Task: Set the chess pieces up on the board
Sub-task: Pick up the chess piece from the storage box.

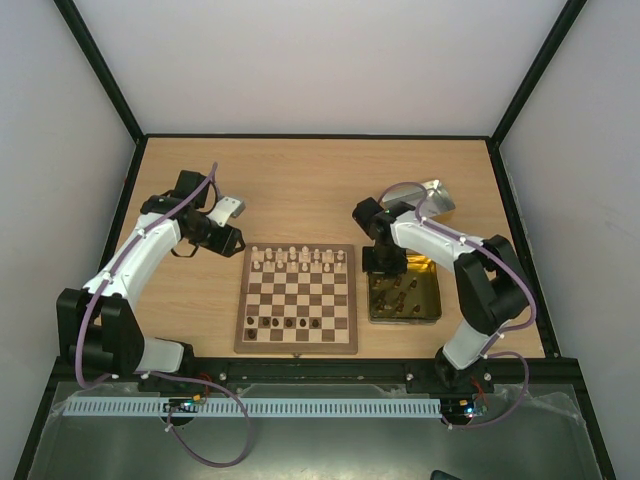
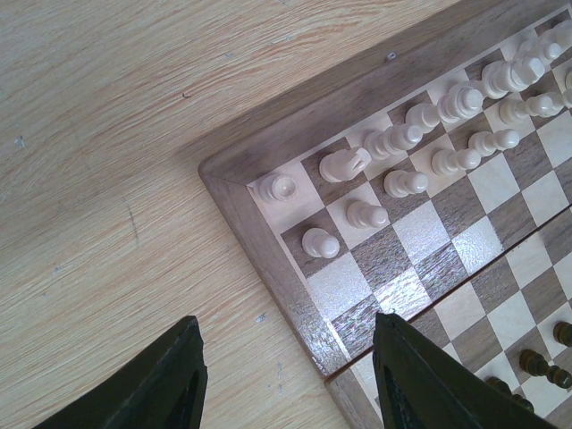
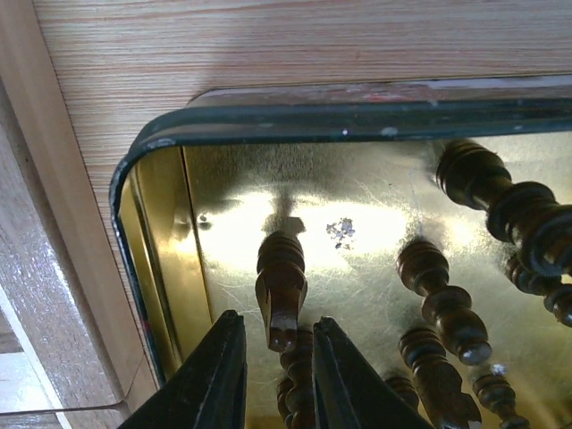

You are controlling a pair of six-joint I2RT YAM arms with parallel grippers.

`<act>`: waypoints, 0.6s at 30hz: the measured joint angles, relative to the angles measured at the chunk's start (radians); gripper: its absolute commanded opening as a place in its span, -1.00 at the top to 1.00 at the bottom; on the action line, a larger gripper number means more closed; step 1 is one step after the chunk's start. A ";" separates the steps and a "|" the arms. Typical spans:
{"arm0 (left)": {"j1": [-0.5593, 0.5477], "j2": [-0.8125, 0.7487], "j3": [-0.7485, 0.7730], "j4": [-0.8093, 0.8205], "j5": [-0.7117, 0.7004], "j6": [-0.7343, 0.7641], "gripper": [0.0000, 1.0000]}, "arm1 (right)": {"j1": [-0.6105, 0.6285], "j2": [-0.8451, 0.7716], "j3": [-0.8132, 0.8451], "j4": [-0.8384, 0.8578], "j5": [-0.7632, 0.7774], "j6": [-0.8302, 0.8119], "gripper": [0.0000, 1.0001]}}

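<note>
The board (image 1: 297, 300) lies at the near middle, with pale chess pieces (image 1: 297, 258) along its two far rows and a few dark pieces (image 1: 290, 323) on a near row. My left gripper (image 1: 233, 238) is open and empty, above the table by the board's far-left corner. In the left wrist view it (image 2: 286, 357) straddles the board's border (image 2: 268, 259), with the pale pieces (image 2: 402, 183) beyond. My right gripper (image 1: 385, 262) is low in the gold tin (image 1: 437, 300). Its fingers (image 3: 277, 329) stand slightly apart on either side of a dark knight (image 3: 281, 277), with gaps showing.
Several more dark pieces (image 3: 442, 299) lie loose in the gold tin (image 3: 152, 147), which sits right of the board. A silver tin (image 1: 428, 198) stands behind it at the right. Dark frame posts and white walls bound the table.
</note>
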 measured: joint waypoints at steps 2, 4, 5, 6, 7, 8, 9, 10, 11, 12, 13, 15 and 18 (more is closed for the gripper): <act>0.000 0.000 0.000 0.000 0.000 0.000 -0.05 | -0.004 0.004 -0.001 0.005 -0.002 -0.003 0.65; 0.000 0.000 0.000 0.000 0.000 0.000 -0.05 | -0.009 0.009 -0.002 0.008 -0.004 -0.005 0.68; 0.000 0.000 0.000 0.000 0.000 0.000 -0.05 | -0.011 0.011 -0.002 0.011 -0.006 -0.006 0.69; 0.000 0.000 0.000 0.000 0.000 0.000 -0.04 | -0.013 0.014 -0.002 0.014 -0.006 -0.009 0.70; 0.000 0.000 0.000 0.000 0.000 0.000 -0.05 | -0.013 0.017 -0.002 0.017 -0.007 -0.010 0.71; 0.000 0.000 0.000 0.000 0.000 0.000 -0.05 | -0.014 0.019 -0.002 0.019 -0.008 -0.013 0.72; 0.000 0.000 0.000 0.000 0.000 0.000 -0.05 | -0.016 0.021 -0.002 0.021 -0.008 -0.014 0.73; 0.000 0.000 0.000 0.000 0.000 0.000 -0.05 | -0.018 0.023 -0.002 0.021 -0.008 -0.017 0.75; 0.000 0.000 0.000 0.000 0.000 0.000 -0.05 | -0.019 0.024 -0.003 0.022 -0.008 -0.018 0.77; 0.000 0.000 0.000 0.000 0.000 0.000 -0.05 | -0.019 0.026 -0.003 0.022 -0.008 -0.020 0.78; 0.000 0.000 0.000 0.001 0.000 0.000 -0.05 | -0.019 0.027 -0.004 0.023 -0.008 -0.021 0.78; 0.000 0.001 0.000 0.001 0.000 0.000 -0.05 | -0.019 0.029 -0.006 0.025 -0.011 -0.023 0.80; 0.000 0.001 0.000 0.001 0.000 0.000 -0.05 | -0.019 0.029 -0.010 0.027 -0.013 -0.025 0.87</act>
